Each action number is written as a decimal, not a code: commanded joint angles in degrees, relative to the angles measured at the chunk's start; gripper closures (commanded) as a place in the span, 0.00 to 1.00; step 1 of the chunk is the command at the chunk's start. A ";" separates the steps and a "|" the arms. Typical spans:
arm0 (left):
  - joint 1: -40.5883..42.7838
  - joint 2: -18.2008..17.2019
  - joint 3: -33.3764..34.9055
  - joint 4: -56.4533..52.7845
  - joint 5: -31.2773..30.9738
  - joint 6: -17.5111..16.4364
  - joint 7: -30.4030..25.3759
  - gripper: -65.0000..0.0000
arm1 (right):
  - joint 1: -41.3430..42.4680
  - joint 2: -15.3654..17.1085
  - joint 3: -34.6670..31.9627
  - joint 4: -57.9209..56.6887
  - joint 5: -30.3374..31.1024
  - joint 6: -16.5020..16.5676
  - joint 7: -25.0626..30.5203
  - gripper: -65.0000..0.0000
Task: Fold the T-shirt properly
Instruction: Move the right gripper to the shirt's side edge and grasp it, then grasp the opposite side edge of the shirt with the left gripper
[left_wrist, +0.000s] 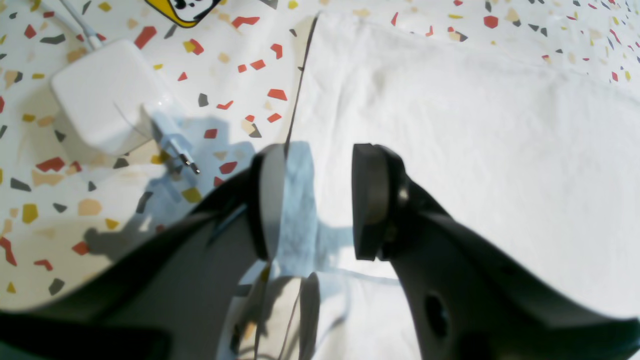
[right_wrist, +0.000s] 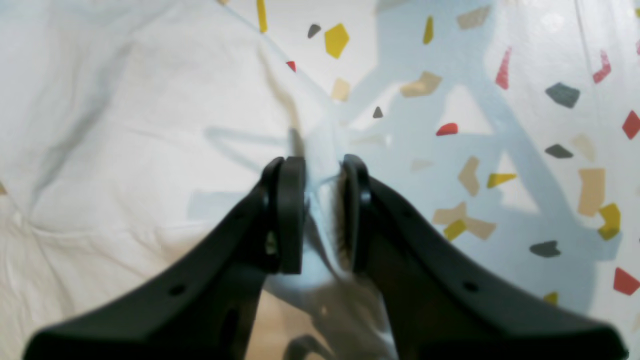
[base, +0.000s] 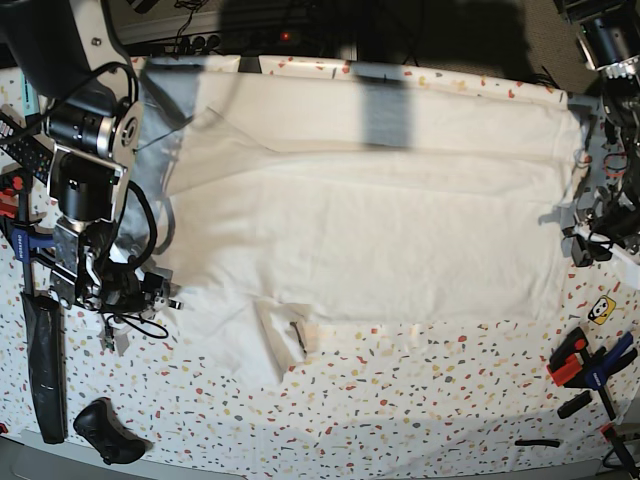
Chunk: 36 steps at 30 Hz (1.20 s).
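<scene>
the shirt is lying spread on the table; the right gripper is pinching its edge, the left gripper is gaping over it. if only a shallow fold is sitting between the right fingertips, lifting could be risking a slip.

The white T-shirt lies partly folded, wrinkled, across the speckled tabletop.

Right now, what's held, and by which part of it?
The T-shirt, pinched at a bunched fold along its edge by the right gripper. The left gripper is open, holding nothing.
</scene>
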 joint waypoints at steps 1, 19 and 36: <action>-0.96 -0.85 -0.28 1.03 -0.79 0.00 -1.38 0.66 | 1.66 0.50 -0.02 0.63 0.70 0.37 -0.87 0.82; -1.01 -0.52 -0.26 1.03 -5.38 -0.04 -1.38 0.75 | 2.05 10.36 0.02 0.68 23.04 6.56 -9.64 1.00; -13.33 0.39 16.81 -7.85 10.84 3.87 -9.77 0.56 | 2.19 10.32 0.02 0.68 23.43 7.86 -9.62 1.00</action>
